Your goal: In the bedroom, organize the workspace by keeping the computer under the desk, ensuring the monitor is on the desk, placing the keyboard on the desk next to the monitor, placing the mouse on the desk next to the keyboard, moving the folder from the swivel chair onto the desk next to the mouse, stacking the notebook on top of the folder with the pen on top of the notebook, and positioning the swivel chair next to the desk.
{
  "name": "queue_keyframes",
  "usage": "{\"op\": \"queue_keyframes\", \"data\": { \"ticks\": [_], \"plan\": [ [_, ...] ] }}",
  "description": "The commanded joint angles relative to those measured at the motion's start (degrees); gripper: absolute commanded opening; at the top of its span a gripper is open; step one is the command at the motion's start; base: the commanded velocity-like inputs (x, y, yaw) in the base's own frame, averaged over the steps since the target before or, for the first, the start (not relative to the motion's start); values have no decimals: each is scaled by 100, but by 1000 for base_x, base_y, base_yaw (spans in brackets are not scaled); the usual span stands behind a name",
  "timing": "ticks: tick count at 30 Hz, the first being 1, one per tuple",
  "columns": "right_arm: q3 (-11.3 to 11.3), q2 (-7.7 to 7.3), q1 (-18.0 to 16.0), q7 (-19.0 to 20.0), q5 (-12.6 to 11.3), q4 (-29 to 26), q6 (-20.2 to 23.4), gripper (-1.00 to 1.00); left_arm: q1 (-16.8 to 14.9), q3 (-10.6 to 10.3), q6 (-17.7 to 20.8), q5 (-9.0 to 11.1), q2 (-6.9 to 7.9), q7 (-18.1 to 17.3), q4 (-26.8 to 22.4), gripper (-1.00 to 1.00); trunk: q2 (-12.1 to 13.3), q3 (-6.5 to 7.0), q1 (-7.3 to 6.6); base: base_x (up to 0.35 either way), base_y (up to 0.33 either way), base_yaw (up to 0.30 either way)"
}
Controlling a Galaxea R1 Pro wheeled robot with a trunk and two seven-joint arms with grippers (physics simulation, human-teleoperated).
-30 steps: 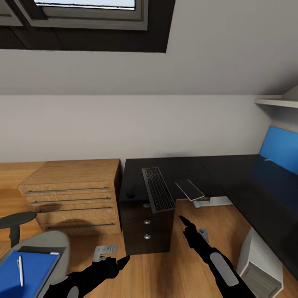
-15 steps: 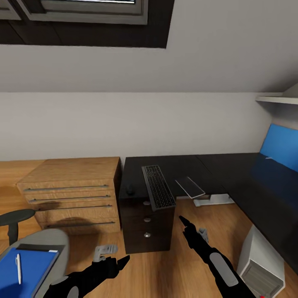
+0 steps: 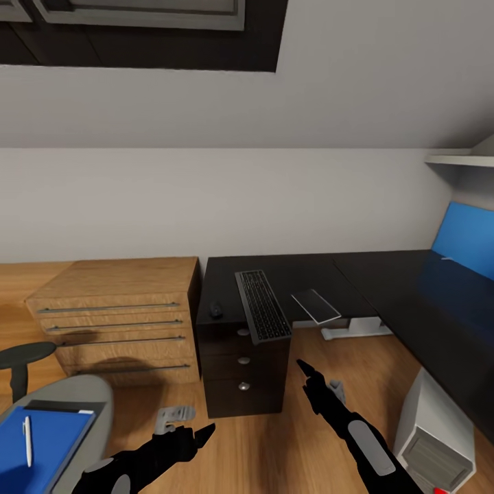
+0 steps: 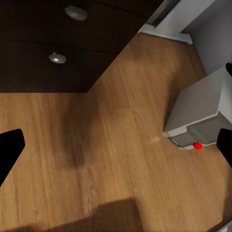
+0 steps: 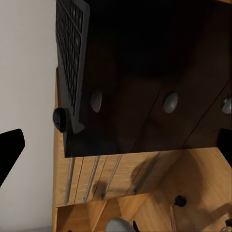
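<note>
Nothing moved but the camera; both hands (image 3: 206, 431) (image 3: 300, 365) spread beside the desk (image 3: 384, 281).

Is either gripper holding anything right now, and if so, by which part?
Nothing is held. The left gripper and right gripper both hang empty over the floor in front of the desk.

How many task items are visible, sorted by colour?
Black: 3, desk, keyboard, mouse
Blue: 1, folder
Grey: 3, computer, swivel chair, notebook
Pale: 1, pen
Total: 8
</note>
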Motion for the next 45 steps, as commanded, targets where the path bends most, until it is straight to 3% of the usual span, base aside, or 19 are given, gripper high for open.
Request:
{"op": "queue_keyframes", "data": {
  "ticks": [1, 13, 30, 35, 45],
  "plan": [
    [1, -3, -2, 2, -55, 7, 24, 100, -1, 6, 30, 11, -2, -10, -6, 100, -44, -23, 23, 0, 0, 0],
    [47, 38, -3, -2, -67, -13, 25, 100, -1, 15, 6, -4, 7, -18, 40, 100, -84, -41, 45, 9, 0, 0],
    [67, 61, -3, -9, -67, -9, 25, 100, -1, 57, 6, -15, 17, -18, 47, 100, -84, -41, 45, 178, 0, 0],
    [73, 232, -3, -2, -58, -16, 17, 100, -1, 59, 12, -22, 17, -18, 47, 100, -84, -41, 45, 15, 0, 0],
    [76, 322, -1, 0, -50, -8, 16, 100, -1, 59, 12, -24, 17, -18, 48, 100, -84, -41, 45, 153, 0, 0]
  ]
}}
